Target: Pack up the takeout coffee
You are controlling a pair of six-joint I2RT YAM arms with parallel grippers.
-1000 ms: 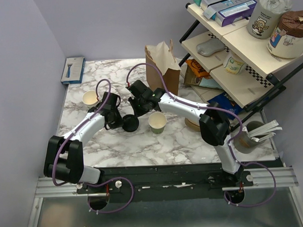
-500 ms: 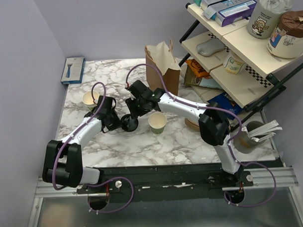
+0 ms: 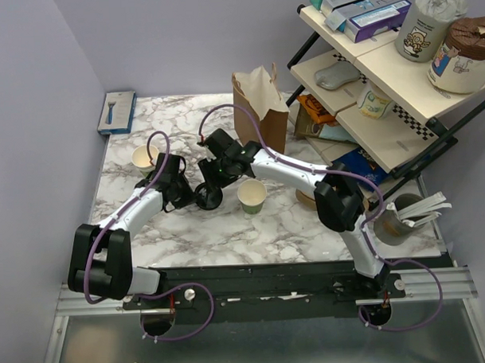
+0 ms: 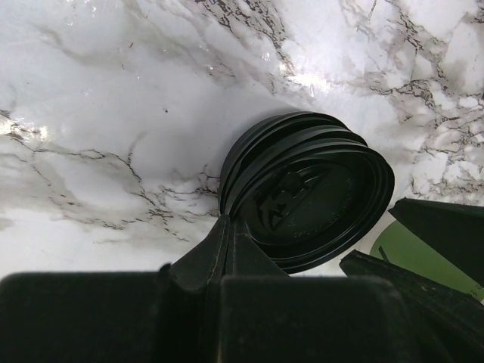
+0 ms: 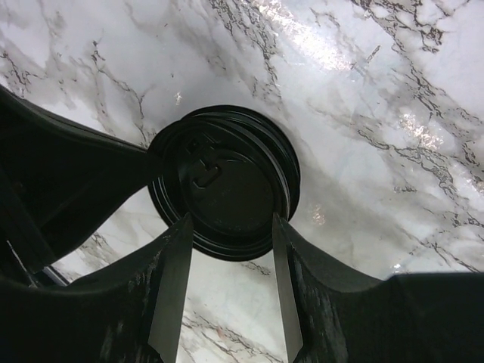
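A stack of round black lids lies on the marble table between my two grippers. My left gripper is shut, pinching the rim of the lid stack from the left. My right gripper hangs open over the lid stack, one finger on each side of its near edge. An open green cup stands just right of the lids, and its edge shows as a green cup in the left wrist view. No takeout coffee with a lid on it is in view.
A second open cup stands at the left, behind my left arm. The brown paper bag stands upright at the back. A blue box lies in the far left corner. A loaded shelf rack crowds the right side.
My right gripper has opened and now straddles the lid stack. My left arm shifted slightly left and back with the lids, then held still.
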